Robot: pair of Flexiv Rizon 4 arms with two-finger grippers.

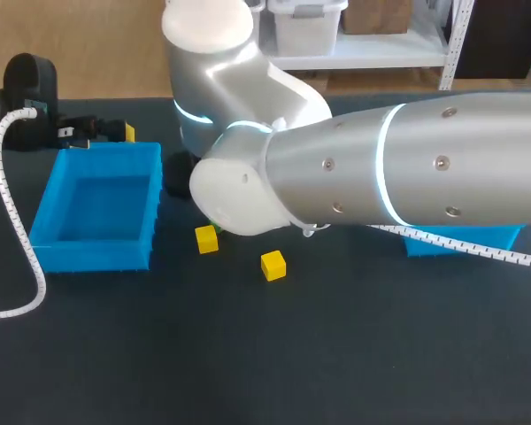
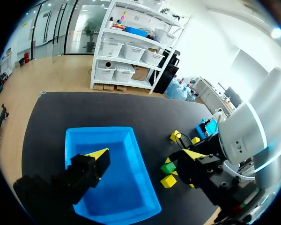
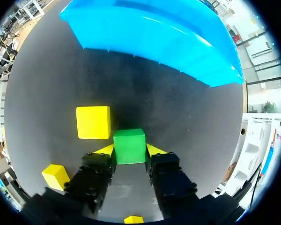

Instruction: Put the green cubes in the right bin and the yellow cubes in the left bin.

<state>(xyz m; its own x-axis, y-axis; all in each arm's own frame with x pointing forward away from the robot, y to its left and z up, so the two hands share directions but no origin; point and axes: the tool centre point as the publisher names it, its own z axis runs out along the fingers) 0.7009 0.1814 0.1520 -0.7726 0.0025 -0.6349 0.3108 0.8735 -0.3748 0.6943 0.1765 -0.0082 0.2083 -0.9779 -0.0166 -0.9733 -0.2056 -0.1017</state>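
Right tool is closed on the single green cube: the right wrist view shows one yellow tip against each side face and the cube squarely between them, low at the tabletop. The right arm comes in from the right and reaches past the middle, so in the head view it hides both the tool and nearly all of the cube. Key relation: the bin just ahead of the fingers is, by my reading, the left bin. The cube's target, the right bin, lies the opposite way, back along the right arm and well apart, mostly covered by it. The carry likely calls for a lift and a pull back to the right. The cube has no long axis, so grasp orientation matters little. Left tool hangs spread wide open over the left bin, holding nothing; it is the farther arm for the yellows. Count: green cubes, one seen. Yellow cubes, three in the right wrist view: one just beside the green, one beside the right tool, one under it; only two show in the head view. Bins, two, both blue. No cube shows inside the left bin.
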